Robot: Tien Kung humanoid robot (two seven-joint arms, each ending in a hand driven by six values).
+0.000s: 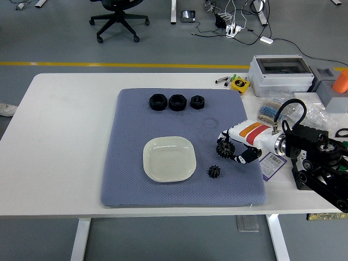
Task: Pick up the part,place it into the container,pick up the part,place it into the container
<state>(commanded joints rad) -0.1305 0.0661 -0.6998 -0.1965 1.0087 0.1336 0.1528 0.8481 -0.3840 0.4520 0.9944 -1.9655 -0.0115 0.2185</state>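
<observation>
**Gear held in the right hand, dish to its left**

Gear (224,147), black and toothed, is held in the fingers (241,157) of the right hand (235,148), which are curled around it above the right side of the blue mat (130,163). Whether the gear is lifted fully clear of the mat cannot be settled from this high view, though it appears to be raised a little.

Nearest the front edge of the white surface (60,141), a second, smaller gear (215,172) is seen lying flat on the mat, just below and slightly left of the hand and apart from it. The cream dish (169,158), taken to be the container, is set left of both gears near the mat's middle, and nothing is seen in it.

The coming move is judged to turn on one relation: the dish lies directly left of the held gear, with bare mat between, so a short leftward carry by the right arm would be called for. No left arm is seen.

Farther back, three black nuts (175,101) are lined up along the mat's far edge. Beyond the mat, at the far right corner, a grey box (281,74) and a yellow tape measure (239,84) are placed.
</observation>
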